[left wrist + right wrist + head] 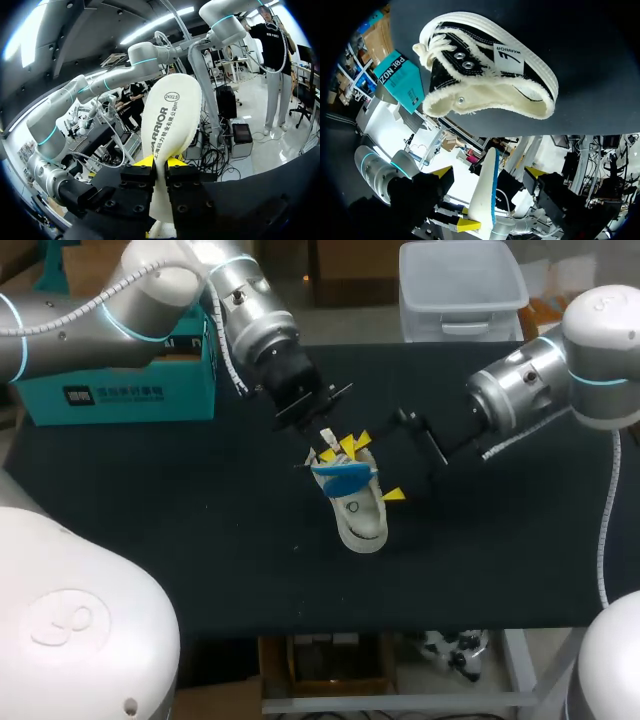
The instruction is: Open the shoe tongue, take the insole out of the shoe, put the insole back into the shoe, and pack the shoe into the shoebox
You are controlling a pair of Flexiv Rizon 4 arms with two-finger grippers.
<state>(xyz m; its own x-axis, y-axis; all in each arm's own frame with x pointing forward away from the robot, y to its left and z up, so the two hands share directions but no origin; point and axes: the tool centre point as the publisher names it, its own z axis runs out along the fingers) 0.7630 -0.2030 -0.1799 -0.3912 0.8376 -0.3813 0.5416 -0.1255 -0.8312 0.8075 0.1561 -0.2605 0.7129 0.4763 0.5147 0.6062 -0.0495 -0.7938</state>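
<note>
While L gripper (160, 161) is pinched on the insole (167, 120), held just above the shoe (360, 522) at mid table (150, 520), R gripper (489, 174) is spread, fingers either side of insole, not touching. Shoebox (120, 390) well apart, back-left.

Black canvas shoe (487, 70) with cream fleecy lining, white sole and laces, cream insole (167, 120) with black print and blue reverse, black tabletop (150, 520), teal shoebox (130, 390), yellow-tipped black left claw (160, 162).
</note>
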